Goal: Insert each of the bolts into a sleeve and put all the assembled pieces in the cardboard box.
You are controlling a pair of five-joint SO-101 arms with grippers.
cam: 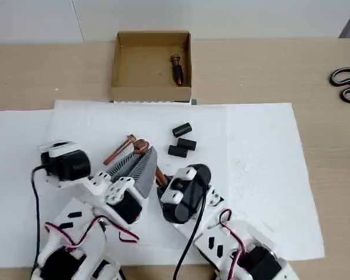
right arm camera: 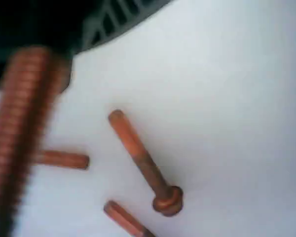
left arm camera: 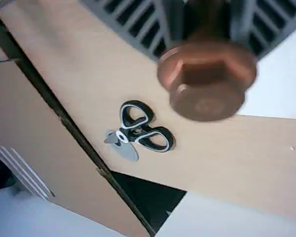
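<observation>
My left gripper (cam: 141,158) is shut on a copper bolt (left arm camera: 207,79). The bolt's hex head (cam: 142,145) pokes out past the grey ribbed fingers (left arm camera: 123,19), and its threaded end (right arm camera: 19,128) points back toward the right gripper (cam: 163,182), which sits close beside it. Another bolt (cam: 119,150) lies on the white paper (cam: 256,175) just left of the held one. The right wrist view shows a whole loose bolt (right arm camera: 143,163) and two more shafts on the paper. Three black sleeves (cam: 182,140) lie beyond the grippers. One assembled piece (cam: 177,69) rests in the cardboard box (cam: 114,64).
Black-handled scissors (cam: 347,84) lie on the bare wooden table at the far right, also seen as scissors (left arm camera: 140,131) in the left wrist view. The box stands just past the paper's far edge. The paper's right half is open.
</observation>
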